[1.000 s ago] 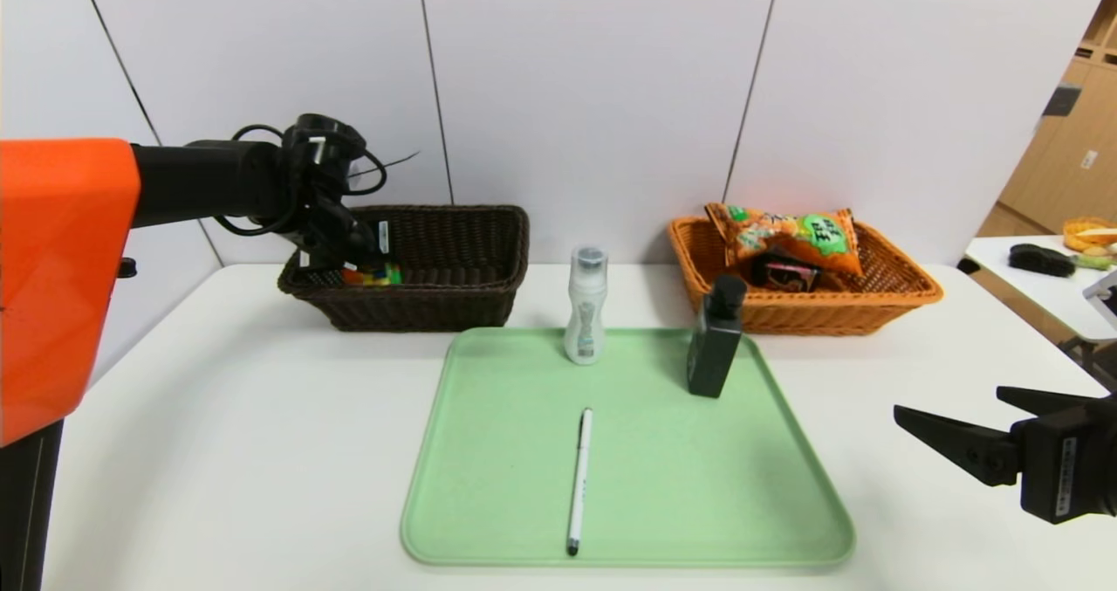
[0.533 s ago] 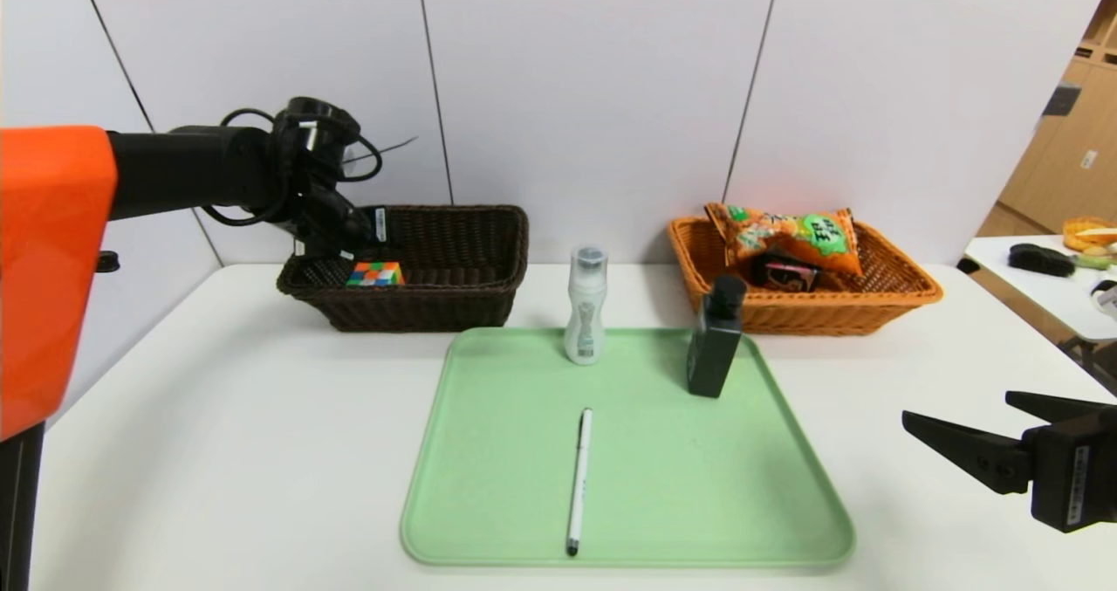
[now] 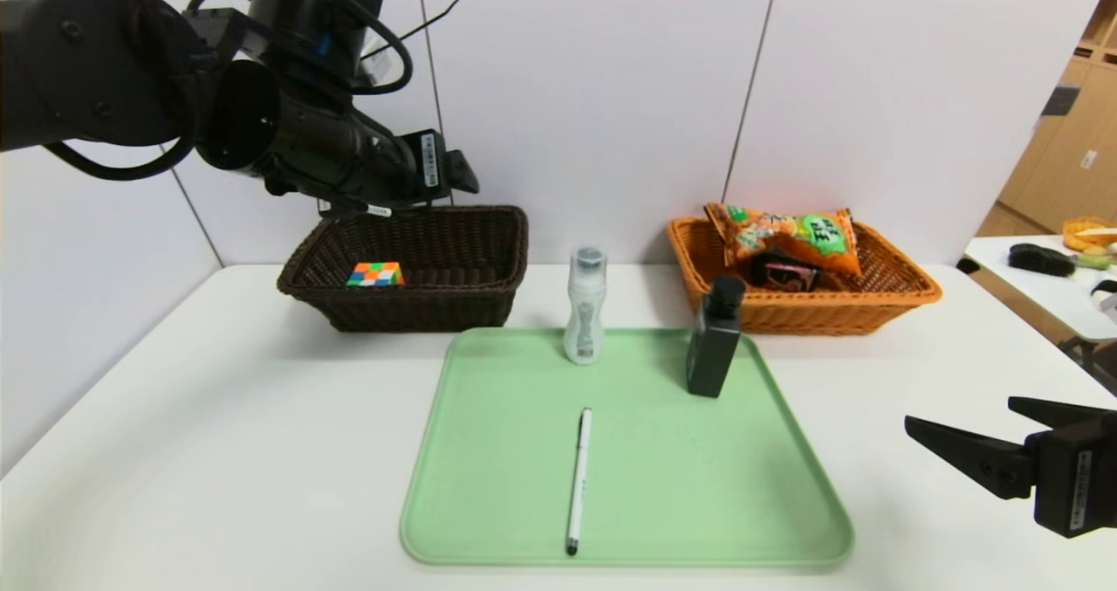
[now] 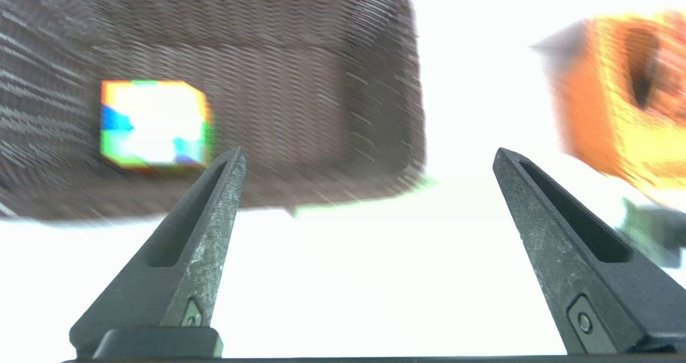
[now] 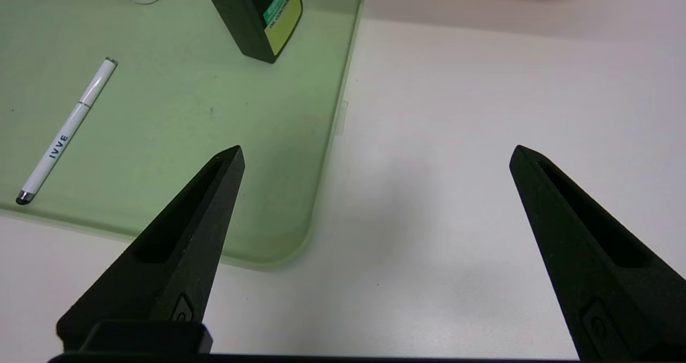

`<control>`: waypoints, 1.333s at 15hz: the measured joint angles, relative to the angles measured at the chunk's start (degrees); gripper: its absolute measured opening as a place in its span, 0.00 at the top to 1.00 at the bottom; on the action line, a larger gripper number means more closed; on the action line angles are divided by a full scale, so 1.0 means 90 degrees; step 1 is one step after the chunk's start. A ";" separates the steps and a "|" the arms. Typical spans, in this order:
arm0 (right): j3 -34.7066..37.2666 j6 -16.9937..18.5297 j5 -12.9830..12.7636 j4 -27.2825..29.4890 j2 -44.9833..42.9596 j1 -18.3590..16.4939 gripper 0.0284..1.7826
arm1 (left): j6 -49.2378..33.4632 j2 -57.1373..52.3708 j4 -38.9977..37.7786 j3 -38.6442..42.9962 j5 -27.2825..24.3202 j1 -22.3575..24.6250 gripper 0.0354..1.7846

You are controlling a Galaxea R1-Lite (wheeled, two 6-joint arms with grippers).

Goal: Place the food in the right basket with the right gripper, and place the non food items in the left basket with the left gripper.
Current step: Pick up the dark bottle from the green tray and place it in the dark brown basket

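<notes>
A colourful cube (image 3: 374,274) lies inside the dark brown left basket (image 3: 419,307). My left gripper (image 3: 454,176) hangs above that basket, open and empty; its wrist view shows the cube (image 4: 153,124) beyond the left gripper (image 4: 368,154). The orange right basket (image 3: 812,316) holds an orange snack bag (image 3: 785,233) and a dark packet (image 3: 785,274). On the green tray (image 3: 681,486) stand a white bottle (image 3: 585,305) and a black bottle (image 3: 716,338), and a white pen (image 3: 579,477) lies flat. My right gripper (image 3: 960,412) hovers open and empty right of the tray (image 5: 187,111).
Everything rests on a white table (image 3: 218,443) against a white wall. A second table at the far right carries a black brush (image 3: 1043,259). Bare tabletop lies under the right gripper (image 5: 376,148), close to the tray's corner.
The left gripper opened and let go of the cube, which now lies in the left basket. The left arm then rose and swung right. The right gripper barely moved.
</notes>
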 joint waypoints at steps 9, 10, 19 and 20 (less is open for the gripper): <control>0.0153 0.0095 -0.0024 -0.0038 -0.0041 0.0000 0.04 | -0.0928 -0.0906 -0.1722 0.2817 0.1378 -0.3247 0.06; 0.0187 0.0095 -0.0020 -0.0034 -0.0070 -0.0009 0.04 | -0.0925 -0.0894 -0.2055 0.2984 0.1403 -0.3477 0.06; 0.0291 0.0102 0.0009 -0.0083 -0.0202 -0.0129 0.04 | -0.0734 0.0462 -0.3631 0.3033 0.2487 -0.4527 0.06; 0.0290 0.0104 0.0009 -0.0083 -0.0214 -0.0142 0.04 | -0.0714 0.0665 -0.3794 0.3016 0.2633 -0.4546 0.06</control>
